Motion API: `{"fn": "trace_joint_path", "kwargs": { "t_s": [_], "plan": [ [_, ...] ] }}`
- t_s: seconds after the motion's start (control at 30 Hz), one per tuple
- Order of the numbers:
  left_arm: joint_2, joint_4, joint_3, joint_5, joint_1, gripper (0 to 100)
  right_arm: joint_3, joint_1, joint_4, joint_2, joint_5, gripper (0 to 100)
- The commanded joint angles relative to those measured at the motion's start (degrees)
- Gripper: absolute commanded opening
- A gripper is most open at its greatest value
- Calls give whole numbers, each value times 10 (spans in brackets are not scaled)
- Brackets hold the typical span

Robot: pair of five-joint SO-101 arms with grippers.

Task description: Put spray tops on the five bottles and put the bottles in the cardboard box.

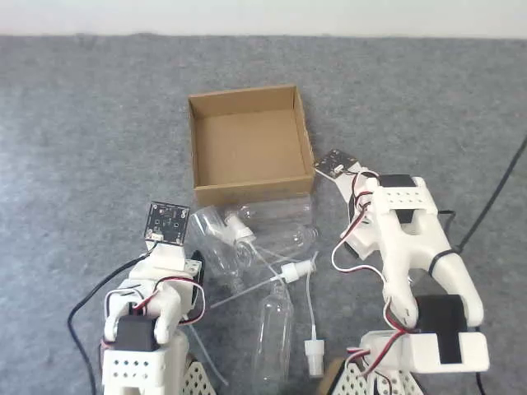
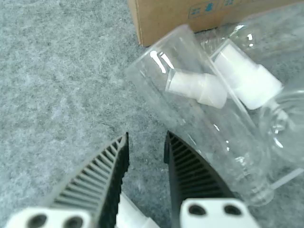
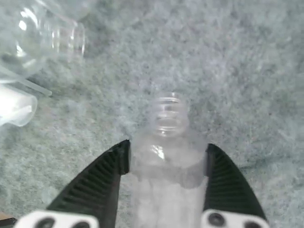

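Note:
The open cardboard box [image 1: 247,144] stands at the middle of the table, empty. Several clear bottles [image 1: 276,210] lie in a heap in front of it, and another bottle [image 1: 274,329] lies nearer the arms. White spray tops lie among them, one [image 1: 298,269] by that bottle's neck and one [image 1: 315,350] beside it. My right gripper [image 3: 166,166] is closing on a clear bottle [image 3: 166,142] whose bare threaded neck points away from it. My left gripper [image 2: 145,156] is open by a narrow gap, just short of a lying bottle [image 2: 199,114] with a spray top [image 2: 197,88] behind it.
Grey carpet [image 1: 99,123] covers the table, with free room left, right and behind the box. Thin dip tubes [image 1: 239,292] trail across the carpet between the arms. Black cables [image 1: 494,197] run off by the left arm's base [image 1: 82,317] and the right arm.

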Motion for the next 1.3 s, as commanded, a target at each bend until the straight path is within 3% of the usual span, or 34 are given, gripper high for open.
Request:
{"fn": "trace_joint_path", "kwargs": {
  "t_s": [0.0,0.4,0.93,1.27],
  "plan": [
    [-11,2,-7,-3,-1,115,-28,8,7,-6,5,117],
    [-11,2,-7,-3,-1,115,-60,4,98,-81,-4,69],
    [-11,2,-7,-3,-1,115,-58,-65,112,-298,-290,69],
    [-11,2,-7,-3,-1,115,-28,-74,69,-390,-390,69]
  ]
}}
